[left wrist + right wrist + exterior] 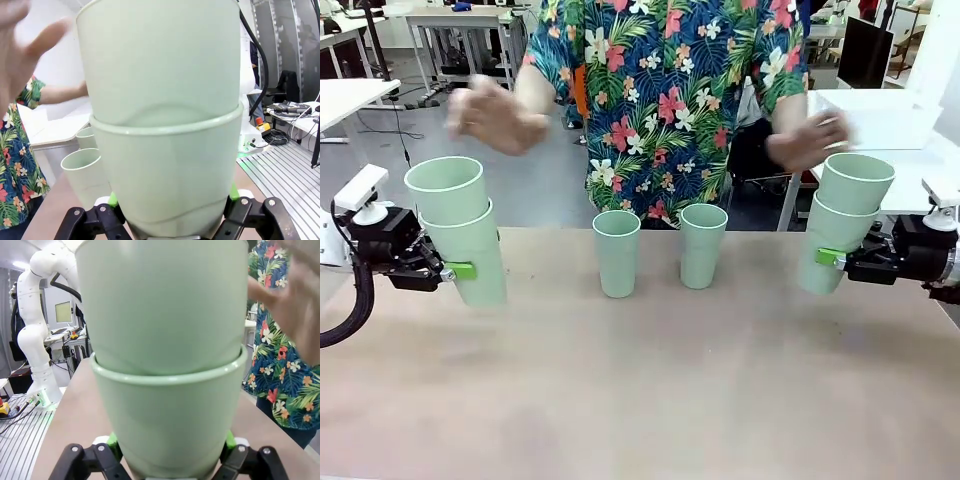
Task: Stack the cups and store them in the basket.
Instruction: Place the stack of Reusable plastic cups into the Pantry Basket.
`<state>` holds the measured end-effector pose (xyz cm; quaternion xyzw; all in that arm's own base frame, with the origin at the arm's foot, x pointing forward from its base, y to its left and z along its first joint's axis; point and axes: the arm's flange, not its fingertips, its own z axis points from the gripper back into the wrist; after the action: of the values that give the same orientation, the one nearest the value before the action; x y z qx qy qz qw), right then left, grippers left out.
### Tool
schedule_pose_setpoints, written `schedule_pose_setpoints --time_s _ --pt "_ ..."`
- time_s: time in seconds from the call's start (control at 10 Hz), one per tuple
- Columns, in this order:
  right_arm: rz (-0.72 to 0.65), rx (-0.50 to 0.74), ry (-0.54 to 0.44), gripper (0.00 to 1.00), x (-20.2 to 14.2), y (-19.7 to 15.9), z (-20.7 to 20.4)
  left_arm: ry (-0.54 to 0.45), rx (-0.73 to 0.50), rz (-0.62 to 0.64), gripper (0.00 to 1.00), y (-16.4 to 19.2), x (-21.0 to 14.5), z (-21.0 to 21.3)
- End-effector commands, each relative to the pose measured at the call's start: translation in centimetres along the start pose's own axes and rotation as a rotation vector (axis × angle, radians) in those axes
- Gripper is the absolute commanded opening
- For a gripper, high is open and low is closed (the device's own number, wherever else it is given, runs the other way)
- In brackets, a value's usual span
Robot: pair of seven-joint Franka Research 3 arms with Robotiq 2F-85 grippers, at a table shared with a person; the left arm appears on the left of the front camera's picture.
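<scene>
Looked across a bare tan tabletop [640,400] into a workshop of white desks [350,95] and grey floor. Found a person [670,100] in a flowered shirt at the far edge, one hand [495,118] blurred above the left stack [460,235], the other hand [807,140] above the right stack [845,225]. Found the white basket [885,118] off the table, far right, behind that second hand. Counted two loose cups [617,252] upright and just apart at the far middle of the table.

Saw the left gripper [463,270] clamped from the left on the lower tumbler of the left stack, two cups nested and leaning slightly. Saw the right gripper [828,258] likewise closed from the right on the bottom tumbler of the right stack, also two nested and tilted. Confirmed in both wrist views green pads [113,200] pressed against either side of the lower cup near its base, with the upper cup seated inside its rim.
</scene>
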<state>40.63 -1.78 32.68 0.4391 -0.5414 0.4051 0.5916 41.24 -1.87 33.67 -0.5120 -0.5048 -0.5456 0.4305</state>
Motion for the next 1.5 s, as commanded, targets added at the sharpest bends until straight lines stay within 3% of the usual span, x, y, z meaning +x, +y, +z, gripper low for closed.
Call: schedule_pose_setpoints --time_s 0.0,1.4 --pt "0.005 0.0 0.0 0.85 0.21 0.02 -0.06 -0.004 -0.002 -0.007 0.85 -0.07 0.38 0.05" --pt "0.005 0.0 0.0 0.85 0.21 0.02 -0.06 -0.004 -0.002 -0.007 0.85 -0.07 0.38 0.05"
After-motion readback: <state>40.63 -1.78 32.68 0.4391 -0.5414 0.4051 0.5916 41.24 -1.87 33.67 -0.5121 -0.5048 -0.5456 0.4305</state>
